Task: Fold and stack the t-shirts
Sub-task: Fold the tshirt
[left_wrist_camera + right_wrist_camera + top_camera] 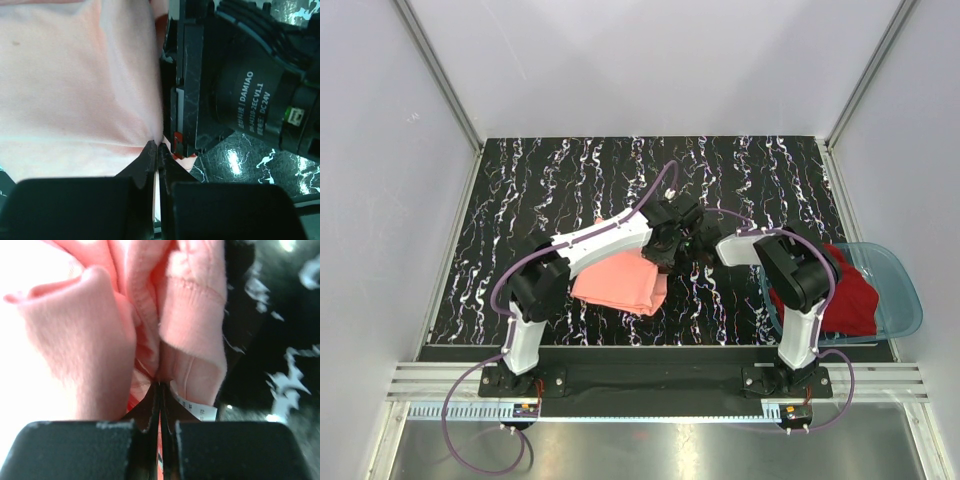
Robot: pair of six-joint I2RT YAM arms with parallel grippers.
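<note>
Writing on motor housing [245,100]: "DAMIAO", "V1.1", "DC24V". Print on white label [197,412] of salmon-pink t-shirt [620,285] unreadable. Both arms bent inward, wrists meeting mid-worktop [570,180]. The left pincer [157,146] and right pincer [160,384] each pinch pink cloth. The dark red t-shirt [845,290] lies in blue basin [910,305].

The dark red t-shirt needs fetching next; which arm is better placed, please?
Probably right: the dark red t-shirt lies in the basin beside the right arm's base. The left gripper and right gripper are shut on the salmon-pink t-shirt.
</note>
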